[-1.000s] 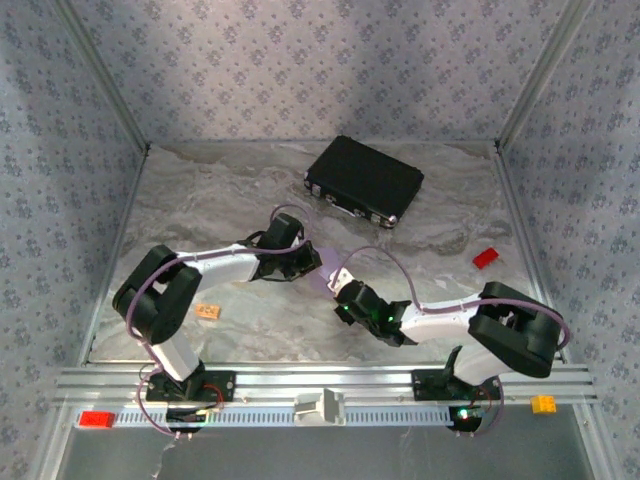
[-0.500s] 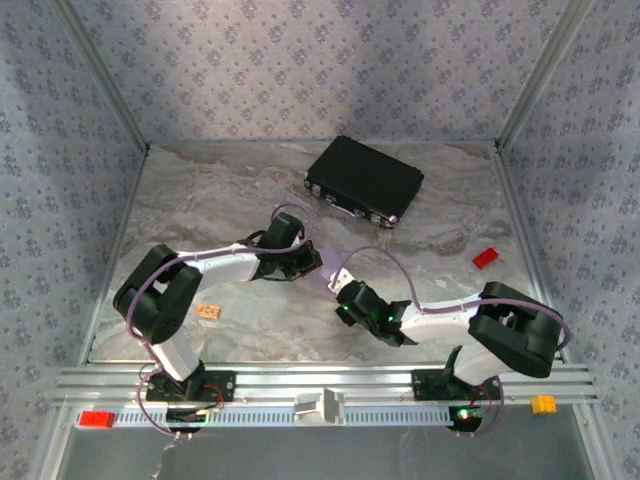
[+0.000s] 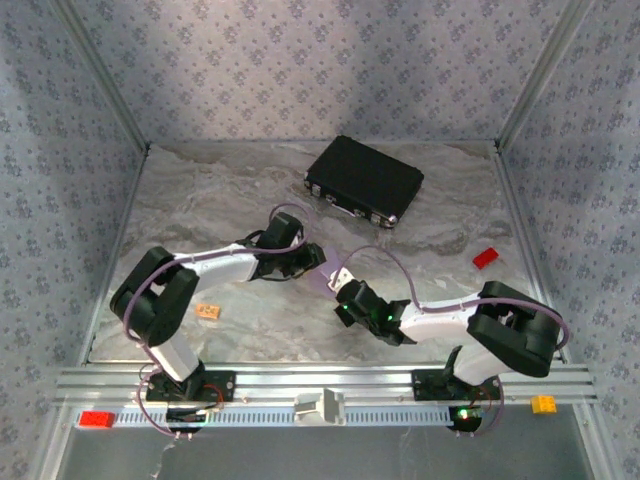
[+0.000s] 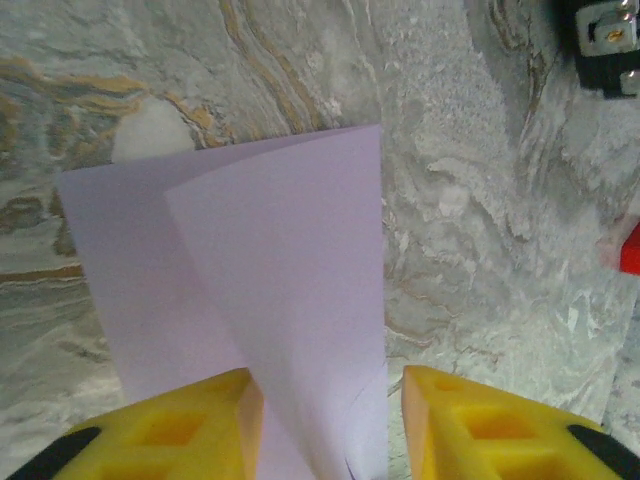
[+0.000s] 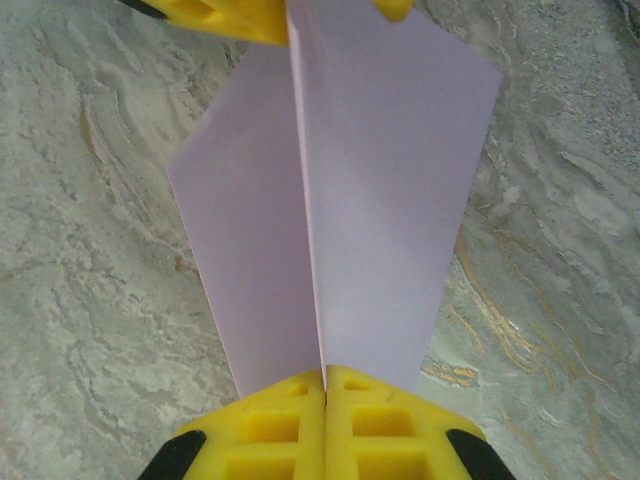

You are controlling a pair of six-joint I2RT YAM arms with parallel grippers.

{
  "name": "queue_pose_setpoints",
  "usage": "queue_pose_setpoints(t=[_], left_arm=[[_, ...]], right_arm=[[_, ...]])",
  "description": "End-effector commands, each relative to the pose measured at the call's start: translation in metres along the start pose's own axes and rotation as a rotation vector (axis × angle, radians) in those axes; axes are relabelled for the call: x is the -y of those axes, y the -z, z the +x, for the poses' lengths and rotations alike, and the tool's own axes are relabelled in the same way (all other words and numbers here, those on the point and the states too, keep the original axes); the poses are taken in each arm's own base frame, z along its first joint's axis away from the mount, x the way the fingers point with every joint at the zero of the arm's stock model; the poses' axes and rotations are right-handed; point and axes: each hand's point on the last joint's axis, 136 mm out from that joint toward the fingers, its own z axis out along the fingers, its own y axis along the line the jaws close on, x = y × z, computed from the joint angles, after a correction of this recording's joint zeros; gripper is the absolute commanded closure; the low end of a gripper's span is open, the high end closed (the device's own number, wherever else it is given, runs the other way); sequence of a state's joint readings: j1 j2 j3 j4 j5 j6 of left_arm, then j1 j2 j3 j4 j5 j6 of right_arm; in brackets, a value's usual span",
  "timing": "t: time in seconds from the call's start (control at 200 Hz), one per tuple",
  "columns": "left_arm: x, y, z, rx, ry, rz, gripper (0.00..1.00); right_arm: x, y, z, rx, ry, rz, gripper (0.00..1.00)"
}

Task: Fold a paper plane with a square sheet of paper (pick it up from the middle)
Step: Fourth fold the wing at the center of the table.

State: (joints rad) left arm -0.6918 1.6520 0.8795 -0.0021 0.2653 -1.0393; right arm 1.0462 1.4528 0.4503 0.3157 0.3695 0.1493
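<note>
- Clamps the right gripper (image 5: 325, 375) shut on one end of the crease of the square sheet of paper (image 5: 340, 200), apparently to hold the fold in line
- Sets the left gripper (image 4: 325, 400) open at the opposite end, fingers (image 4: 190, 430) either side of the fold, gripping nothing
- Places the sheet between both arms over the table (image 3: 200, 200), nearer than the black case (image 3: 365, 180), flaps splayed in a V
- Suggests an early step: centre fold made, nose corners not yet turned in

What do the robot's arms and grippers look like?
The left arm and right arm are white tubes with chunky black joints and thin purple cables. The left gripper and right gripper have blocky yellow fingers. Green lights dot the right arm.
</note>
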Motion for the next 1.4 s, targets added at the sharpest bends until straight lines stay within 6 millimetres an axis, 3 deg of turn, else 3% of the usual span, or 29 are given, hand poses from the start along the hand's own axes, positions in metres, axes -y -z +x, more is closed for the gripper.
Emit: queue_pose_setpoints(t=[0.0, 0.295, 0.789, 1.179, 1.394], left_arm=[[0.0, 0.022, -0.01, 0.071, -0.011, -0.018, 0.55], [-0.008, 0.038, -0.015, 0.12, -0.009, -0.039, 0.51], [-0.011, 0.034, -0.013, 0.105, -0.004, -0.047, 0.51], [-0.006, 0.024, -0.009, 0.068, -0.01, -0.004, 0.69], [-0.002, 0.016, -0.006, 0.045, -0.014, 0.026, 0.78]], right_arm=[[-0.004, -0.004, -0.002, 0.01, -0.093, -0.052, 1.0], [-0.005, -0.009, 0.005, -0.007, -0.248, -0.174, 1.0], [-0.01, -0.016, 0.01, -0.046, -0.478, -0.355, 1.0], [-0.015, -0.018, -0.002, -0.136, -0.763, -0.621, 1.0], [-0.01, -0.019, -0.003, -0.175, -0.836, -0.648, 1.0]])
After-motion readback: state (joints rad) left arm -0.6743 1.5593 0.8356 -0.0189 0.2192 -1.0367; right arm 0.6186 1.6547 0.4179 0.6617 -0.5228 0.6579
